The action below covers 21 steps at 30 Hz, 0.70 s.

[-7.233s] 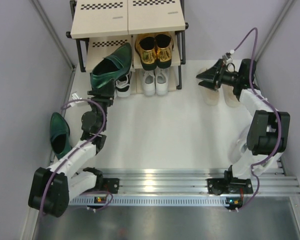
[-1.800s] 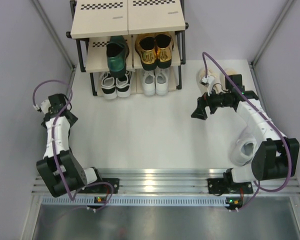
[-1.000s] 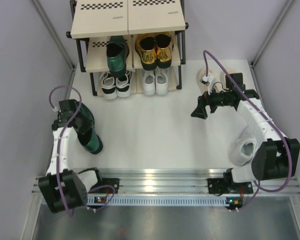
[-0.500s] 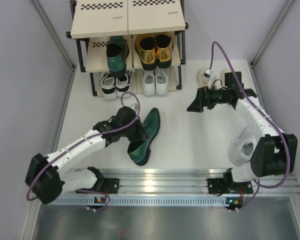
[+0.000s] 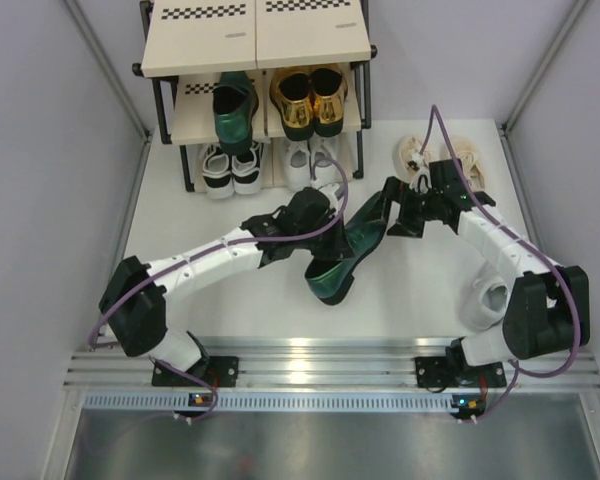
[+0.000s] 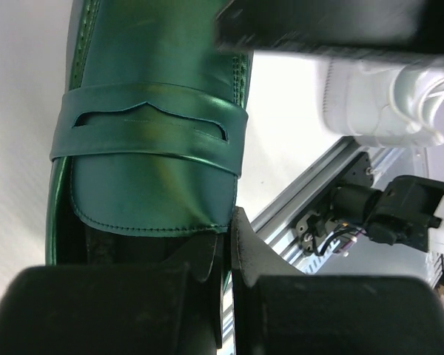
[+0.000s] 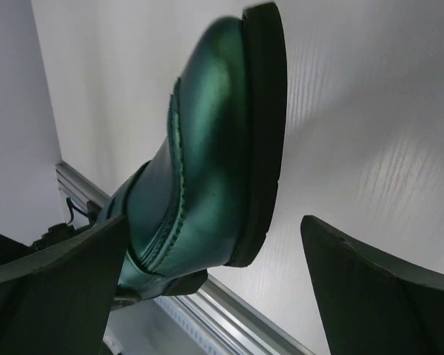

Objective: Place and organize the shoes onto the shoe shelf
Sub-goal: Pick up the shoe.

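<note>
My left gripper (image 5: 320, 238) is shut on the side rim of a glossy dark green loafer (image 5: 348, 250), held at mid-floor with its toe pointing toward the right arm. In the left wrist view the loafer (image 6: 148, 148) fills much of the left half of the frame and the fingers (image 6: 244, 244) pinch its collar. My right gripper (image 5: 388, 212) stands open, its jaws straddling the toe (image 7: 207, 163) without touching it. The shoe shelf (image 5: 205, 40) holds the other green loafer (image 5: 233, 110) and gold loafers (image 5: 310, 100) on its middle tier, with black-and-white sneakers (image 5: 230, 168) and white lace-ups (image 5: 310, 160) below.
Beige sneakers (image 5: 445, 160) lie on the floor at the right of the shelf. A chunky white sneaker (image 5: 485, 295) sits near the right arm's base, also showing in the left wrist view (image 6: 377, 103). Grey walls close in both sides.
My left arm swung the green loafer from the left wall across to the middle. My right gripper came down and left to meet the toe, staying open.
</note>
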Each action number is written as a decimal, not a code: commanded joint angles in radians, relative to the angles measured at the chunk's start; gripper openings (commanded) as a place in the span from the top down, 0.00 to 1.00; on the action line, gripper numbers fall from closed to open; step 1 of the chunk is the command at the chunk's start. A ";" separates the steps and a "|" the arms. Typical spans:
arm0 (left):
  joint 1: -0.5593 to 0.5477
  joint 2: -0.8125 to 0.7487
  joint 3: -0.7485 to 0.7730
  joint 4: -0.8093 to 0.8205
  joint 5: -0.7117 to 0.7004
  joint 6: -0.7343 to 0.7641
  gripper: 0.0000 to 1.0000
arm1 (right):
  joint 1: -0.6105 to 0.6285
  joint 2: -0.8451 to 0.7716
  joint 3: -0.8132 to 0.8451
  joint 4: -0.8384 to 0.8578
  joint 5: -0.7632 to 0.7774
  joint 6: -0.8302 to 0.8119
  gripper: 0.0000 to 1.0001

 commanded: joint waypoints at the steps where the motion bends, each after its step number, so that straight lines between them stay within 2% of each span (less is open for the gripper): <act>1: -0.013 -0.016 0.085 0.162 0.054 0.016 1.00 | 0.026 -0.053 -0.014 0.052 0.079 0.113 0.01; 5: -0.014 -0.022 0.056 0.242 0.103 -0.021 1.00 | 0.027 -0.018 -0.004 0.113 0.045 0.170 0.01; 7: -0.016 -0.022 0.044 0.253 0.103 -0.035 1.00 | 0.023 -0.008 -0.007 0.178 0.007 0.228 0.11; 8: -0.016 -0.027 0.039 0.254 0.095 -0.038 1.00 | 0.020 -0.008 -0.011 0.240 -0.030 0.250 0.24; 10: -0.016 -0.033 0.029 0.259 0.078 -0.050 1.00 | 0.018 -0.002 -0.014 0.290 -0.056 0.291 0.40; 11: -0.016 -0.044 0.010 0.279 0.066 -0.058 1.00 | 0.018 0.002 -0.011 0.301 -0.076 0.299 0.59; 13: -0.014 -0.079 -0.025 0.340 0.045 -0.091 1.00 | 0.017 0.016 -0.008 0.314 -0.107 0.302 0.81; 14: -0.013 -0.094 -0.060 0.399 0.035 -0.110 0.96 | 0.009 0.021 -0.014 0.317 -0.130 0.303 0.96; 15: -0.011 -0.122 -0.082 0.426 0.025 -0.149 0.72 | 0.003 0.018 -0.020 0.336 -0.139 0.308 1.00; 17: 0.001 -0.159 -0.111 0.464 0.017 -0.186 0.46 | -0.029 0.007 -0.037 0.379 -0.192 0.320 1.00; 18: 0.006 -0.203 -0.135 0.481 0.012 -0.205 0.30 | -0.043 0.004 -0.037 0.399 -0.214 0.328 1.00; 21: 0.040 -0.322 -0.200 0.500 -0.003 -0.217 0.12 | -0.124 0.018 -0.010 0.469 -0.372 0.328 1.00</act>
